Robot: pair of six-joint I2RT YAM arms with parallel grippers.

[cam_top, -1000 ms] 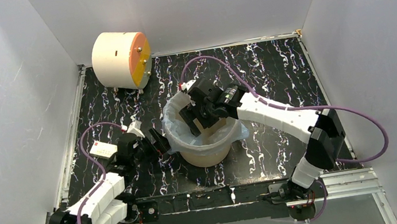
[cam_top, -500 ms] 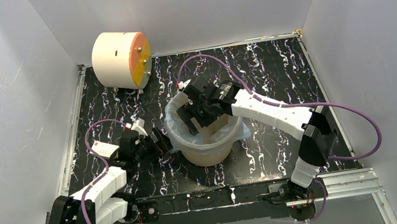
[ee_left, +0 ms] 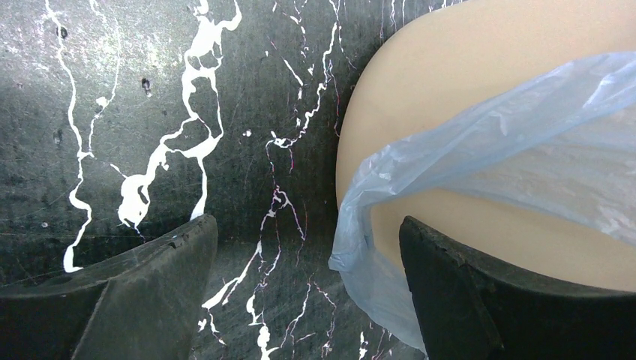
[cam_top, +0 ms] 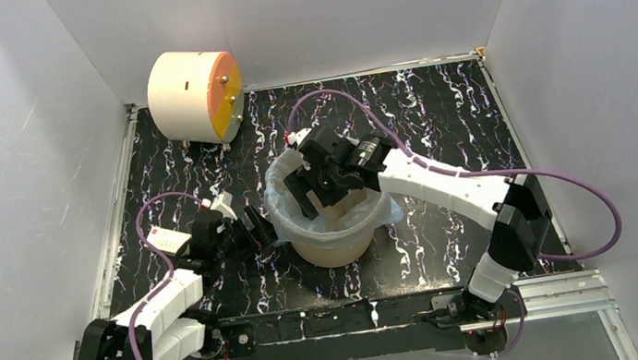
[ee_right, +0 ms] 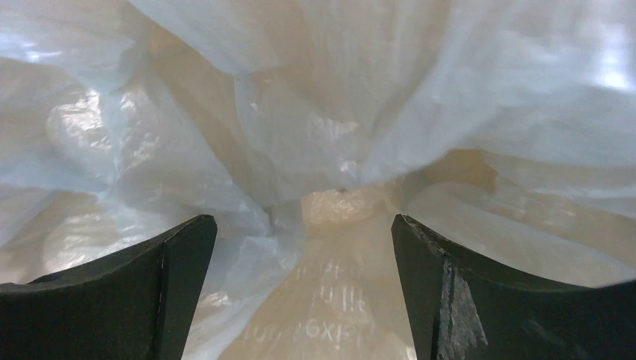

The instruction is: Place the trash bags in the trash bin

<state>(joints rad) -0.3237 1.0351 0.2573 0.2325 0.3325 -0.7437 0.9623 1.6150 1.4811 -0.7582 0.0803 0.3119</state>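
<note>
A thin, translucent pale blue plastic trash bag [cam_top: 377, 213] lines the round tan-beige trash bin [cam_top: 334, 249] at the middle of a black, white-veined marbled table [cam_top: 437, 118]. The bag's crinkled edge is folded over the rolled rim and hangs a short way down the outside wall.

The right gripper [ee_right: 304, 221] reaches down through the bin's mouth with its jaws spread wide and holding nothing. Loose folds of the bag rise around it, and the plastic gathers to a knot-like pucker between the two dark fingers, apart from both.

The left gripper [ee_left: 306, 222] sits low over the table against the bin's left side, its jaws also wide apart and holding nothing. The bag's hanging hem drops just beside its right finger [ee_left: 450, 292]; whether the two touch cannot be told. Bare marbled table fills the rest of the gap up to the other finger.

Dark table shows on every side of the bin. A cream drum with an orange face [cam_top: 191, 87] lies on its side well apart in the far left corner. A small white card box [cam_top: 161, 240] lies near the left wall, behind the left arm.
</note>
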